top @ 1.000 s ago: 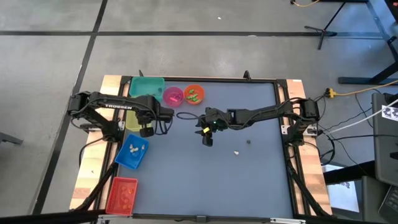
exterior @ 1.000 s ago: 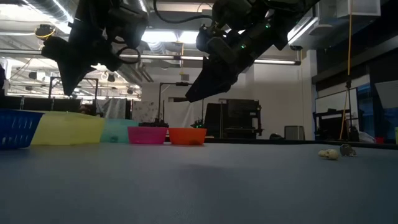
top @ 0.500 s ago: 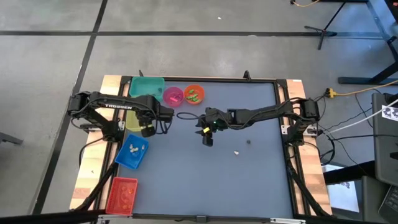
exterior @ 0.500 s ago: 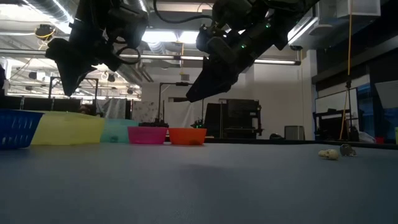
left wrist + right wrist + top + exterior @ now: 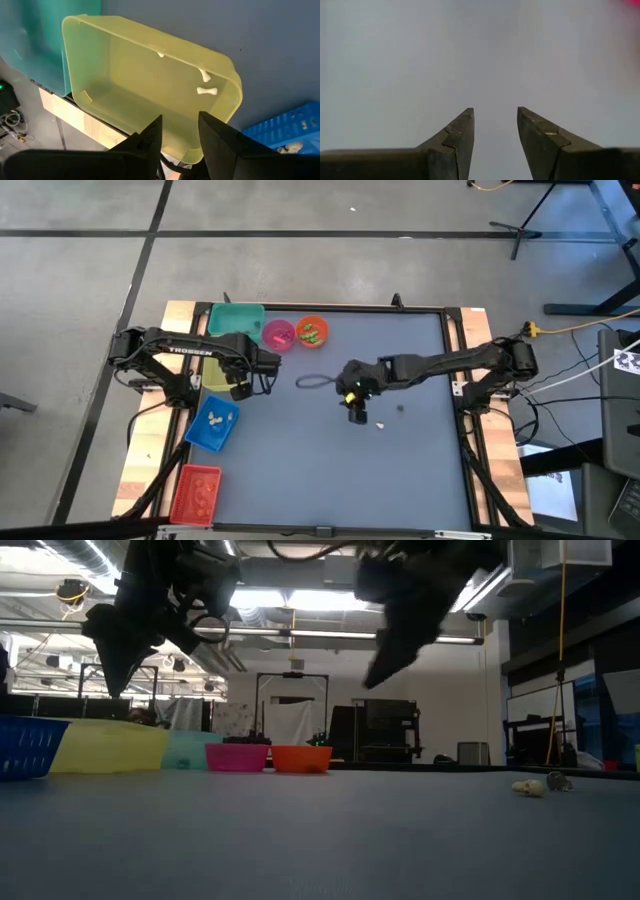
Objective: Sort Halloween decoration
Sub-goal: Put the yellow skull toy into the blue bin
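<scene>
Overhead, the whole table [image 5: 420,470] is seen: the left gripper [image 5: 238,389] is held above the yellow bin [image 5: 213,374] at the table's left edge, and the right gripper [image 5: 357,414] hangs over the middle of the grey surface. Only the left wrist view looks into that bin, where three small white bone trinkets [image 5: 206,90] lie on its floor beyond the parted, empty fingers [image 5: 150,137]; a corner of the blue basket [image 5: 280,132] beside it shows a few more white pieces. From table height these contents are hidden behind the bin walls, but two loose trinkets, a pale one [image 5: 528,787] and a dark one [image 5: 558,781], are seen lying on the table at the far right. From above, the pale trinket [image 5: 381,425] lies just beside the right gripper and the dark one [image 5: 400,407] a little farther off, neither touched. In the right wrist view only bare table is seen between the spread, empty jaws.
</scene>
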Motion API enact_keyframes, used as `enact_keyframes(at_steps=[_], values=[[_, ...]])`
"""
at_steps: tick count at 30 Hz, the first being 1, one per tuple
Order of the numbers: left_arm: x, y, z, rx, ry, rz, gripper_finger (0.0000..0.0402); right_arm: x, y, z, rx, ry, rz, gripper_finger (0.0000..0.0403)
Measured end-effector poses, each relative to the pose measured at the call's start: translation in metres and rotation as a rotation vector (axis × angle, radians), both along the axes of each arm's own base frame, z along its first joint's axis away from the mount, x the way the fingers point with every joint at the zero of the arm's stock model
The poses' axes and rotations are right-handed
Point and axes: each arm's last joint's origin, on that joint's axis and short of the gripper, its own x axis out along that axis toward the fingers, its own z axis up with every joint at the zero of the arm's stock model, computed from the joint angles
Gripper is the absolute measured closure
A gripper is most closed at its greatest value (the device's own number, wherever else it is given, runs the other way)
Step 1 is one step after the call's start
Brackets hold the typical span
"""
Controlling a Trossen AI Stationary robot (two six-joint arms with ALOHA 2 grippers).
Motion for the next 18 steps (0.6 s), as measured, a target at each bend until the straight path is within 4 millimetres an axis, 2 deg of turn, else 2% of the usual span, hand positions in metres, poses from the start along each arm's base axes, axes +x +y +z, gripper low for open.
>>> enact_keyframes(at_steps=[10,18], values=[[0.0,0.0,0.0,0.008,-0.01,0.02,0.0291,-0.036,0.043,-0.012,-0.022,0.324,0.053,0.0253],[0.0,0.0,0.0,0.008,-0.011,0.021,0.0293,-0.063,0.051,-0.047,-0.108,0.479,-0.004,0.0253]])
